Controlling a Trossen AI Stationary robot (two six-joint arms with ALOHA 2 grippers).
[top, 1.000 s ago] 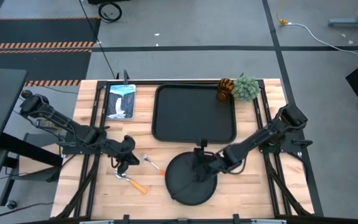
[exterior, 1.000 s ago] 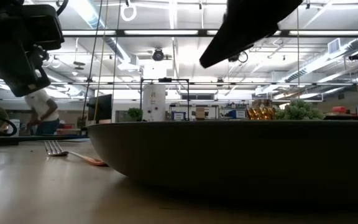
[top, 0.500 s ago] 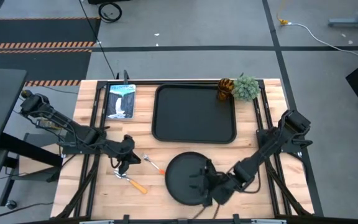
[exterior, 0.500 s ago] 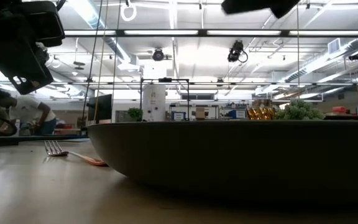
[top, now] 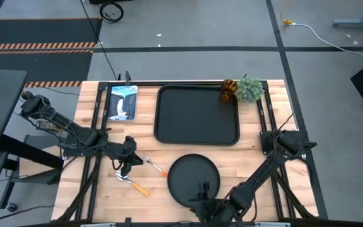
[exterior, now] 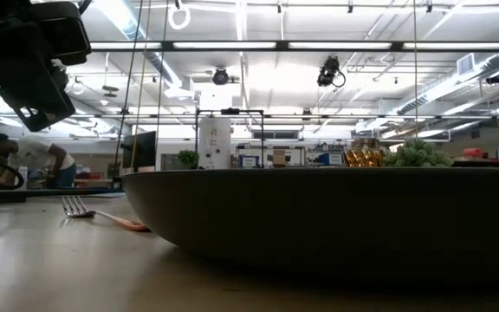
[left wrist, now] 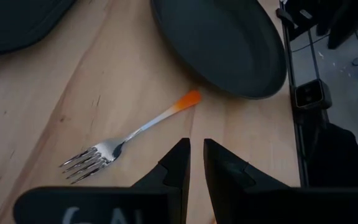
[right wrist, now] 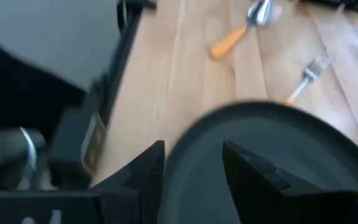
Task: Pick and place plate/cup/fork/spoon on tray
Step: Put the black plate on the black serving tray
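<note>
The round black plate [top: 193, 176] lies flat on the wooden table near its front edge and fills the low view [exterior: 336, 217]. The fork [top: 156, 167] and the spoon [top: 133, 183] lie on the table to its left. The black tray [top: 197, 115] lies behind the plate. The amber cup [top: 229, 90] stands at the tray's far right corner. My right gripper [top: 201, 192] is open over the plate's near rim [right wrist: 229, 115], which shows beyond its fingers. My left gripper [top: 129, 161] is shut and empty above the table, just left of the fork [left wrist: 129, 134].
A fuzzy green plant [top: 249, 88] stands next to the cup. A blue-white picture panel [top: 121, 101] lies left of the tray. Dark frame rails run along the table's left and right sides. A person bends over in the room behind the table [exterior: 42, 156].
My right gripper has moved from the plate's far rim across the plate toward the table's near edge, and now stands at the plate's near rim. Its arm has left the low view. The plate, fork and spoon lie where they were.
</note>
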